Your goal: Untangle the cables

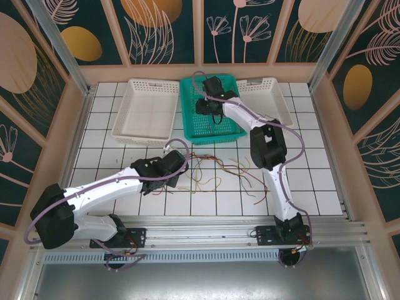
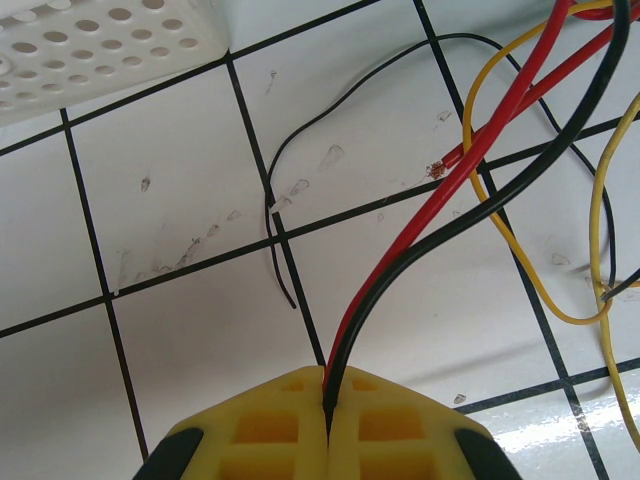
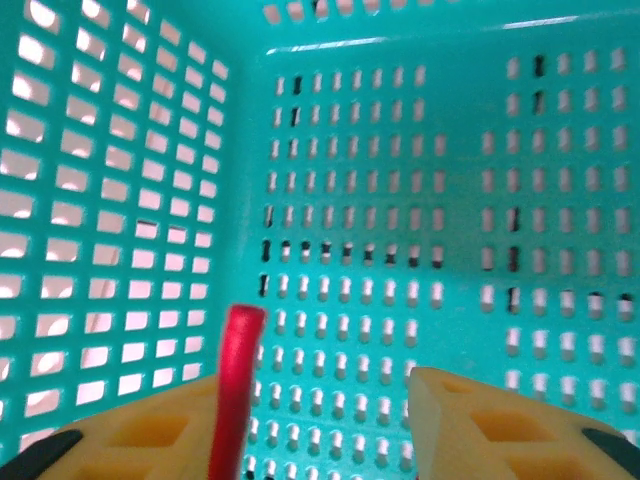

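Meanwhile, left gripper (image 2: 328,435) clamps thin red and black wires (image 2: 347,345) as right gripper (image 3: 320,420), jaws parted, seemingly sorts a red wire (image 3: 238,385) into a perforated teal basket (image 3: 350,150).

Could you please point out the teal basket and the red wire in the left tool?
teal basket (image 1: 187,112): top view, on its left wall.
red wire (image 2: 435,200): left wrist view, on its middle stretch.

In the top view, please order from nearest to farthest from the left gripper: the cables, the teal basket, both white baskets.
1. The cables: held in the left gripper, spreading rightward.
2. The left white basket and the teal basket, both beyond it: too close to call.
3. The right white basket: far right.
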Robot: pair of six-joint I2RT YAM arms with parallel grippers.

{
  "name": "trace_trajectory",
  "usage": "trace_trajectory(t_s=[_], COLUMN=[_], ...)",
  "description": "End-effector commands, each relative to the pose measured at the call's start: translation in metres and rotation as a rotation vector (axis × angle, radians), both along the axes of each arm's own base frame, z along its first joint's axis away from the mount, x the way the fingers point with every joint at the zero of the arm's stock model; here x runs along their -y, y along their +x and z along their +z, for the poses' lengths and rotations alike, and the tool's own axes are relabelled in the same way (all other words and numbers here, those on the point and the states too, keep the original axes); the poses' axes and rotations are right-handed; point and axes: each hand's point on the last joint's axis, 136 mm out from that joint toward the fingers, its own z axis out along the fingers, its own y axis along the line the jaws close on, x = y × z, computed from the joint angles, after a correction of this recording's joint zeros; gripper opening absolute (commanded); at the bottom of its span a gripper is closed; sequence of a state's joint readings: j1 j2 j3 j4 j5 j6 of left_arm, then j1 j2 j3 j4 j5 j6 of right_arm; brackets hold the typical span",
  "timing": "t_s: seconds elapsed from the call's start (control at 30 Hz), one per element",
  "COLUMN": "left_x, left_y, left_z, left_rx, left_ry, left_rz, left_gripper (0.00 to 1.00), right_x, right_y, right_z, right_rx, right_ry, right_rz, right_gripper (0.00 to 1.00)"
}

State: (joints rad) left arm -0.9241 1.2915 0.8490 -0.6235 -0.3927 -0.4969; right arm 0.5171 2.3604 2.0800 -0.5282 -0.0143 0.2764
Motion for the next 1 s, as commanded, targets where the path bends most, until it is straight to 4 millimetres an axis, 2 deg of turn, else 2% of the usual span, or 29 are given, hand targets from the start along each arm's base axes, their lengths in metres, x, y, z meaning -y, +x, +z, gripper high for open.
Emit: trace_trajectory(t_s=[0.0, 0.07, 0.1, 0.27, 0.43, 0.67, 0.97], left_x=[0.001, 0.001, 0.001, 0.001, 0.001, 0.001, 0.001], left_y=[-0.002, -0.002, -0.002, -0.002, -0.002, -0.002, -0.002], left_z=[-0.004, -0.004, -0.003, -0.003, -0.003, -0.004, -0.004], left_rx=[-0.001, -0.002, -0.001, 0.000, -0.001, -0.002, 0.000], left_ry=[0.016, 0.017, 0.017, 0.016, 0.016, 0.018, 0.019], left_rz=[-0.021, -0.021, -0.021, -0.021, -0.021, -0.020, -0.019], left_gripper=[0.00, 0.00, 0.00, 0.00, 0.00, 0.00, 0.00], right_x=[0.012, 0.021, 0.017, 0.028, 0.018, -0.002, -0.022], right_y=[0.003, 0.007, 0.004, 0.004, -0.007, -0.029, -0.062], right_z=[0.062, 0.075, 0.082, 0.117, 0.148, 0.197, 0.257], right_rx=[0.117, 0.164, 0.188, 0.279, 0.346, 0.424, 0.439], right_ry=[-0.071, -0.145, -0.180, -0.337, -0.386, -0.313, -0.051], right_rz=[-0.039, -0.066, -0.061, -0.104, -0.055, 0.000, 0.098], right_gripper=[0.50, 0.54, 0.55, 0.61, 0.64, 0.68, 0.70])
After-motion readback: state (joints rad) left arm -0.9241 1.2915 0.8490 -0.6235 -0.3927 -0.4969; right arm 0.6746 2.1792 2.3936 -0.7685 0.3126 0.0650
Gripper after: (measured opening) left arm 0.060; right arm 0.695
